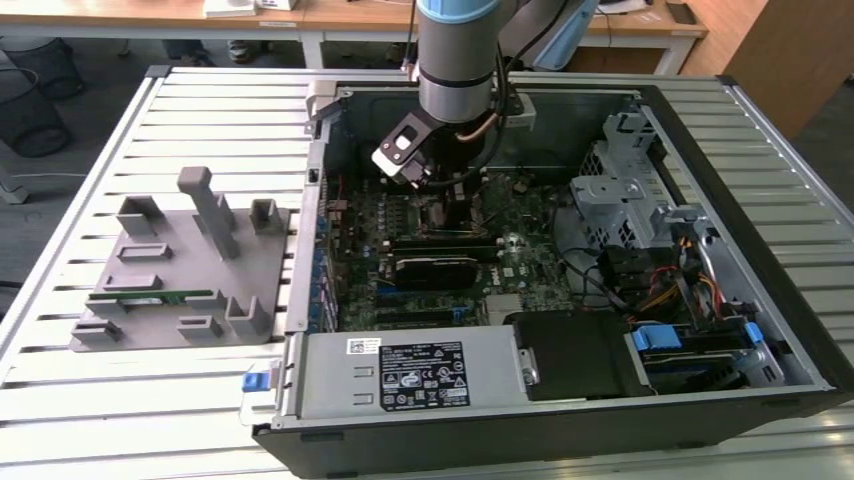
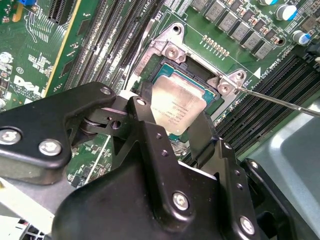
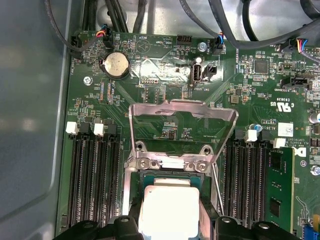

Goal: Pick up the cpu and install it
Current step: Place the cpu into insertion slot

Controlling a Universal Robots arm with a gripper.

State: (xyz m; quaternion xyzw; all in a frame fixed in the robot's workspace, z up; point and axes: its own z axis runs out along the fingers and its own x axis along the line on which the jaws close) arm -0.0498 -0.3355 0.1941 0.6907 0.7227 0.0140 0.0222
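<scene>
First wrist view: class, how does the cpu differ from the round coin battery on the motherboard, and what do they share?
The cpu is square; the coin battery is round. The cpu appears larger than the coin battery. The cpu lies beside the raised metal plate; the coin battery sits apart from it, near the motherboard edge. Both have silvery tops.

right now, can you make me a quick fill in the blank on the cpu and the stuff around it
1. On the motherboard, the cpu lies at the ____, with the hand right at it.
2. The hinged metal load frame stands ____, not closed over the cpu.
3. The grey fixture sits to the exterior view's ____ of the computer case.
Missing words: socket; open; left.
</scene>
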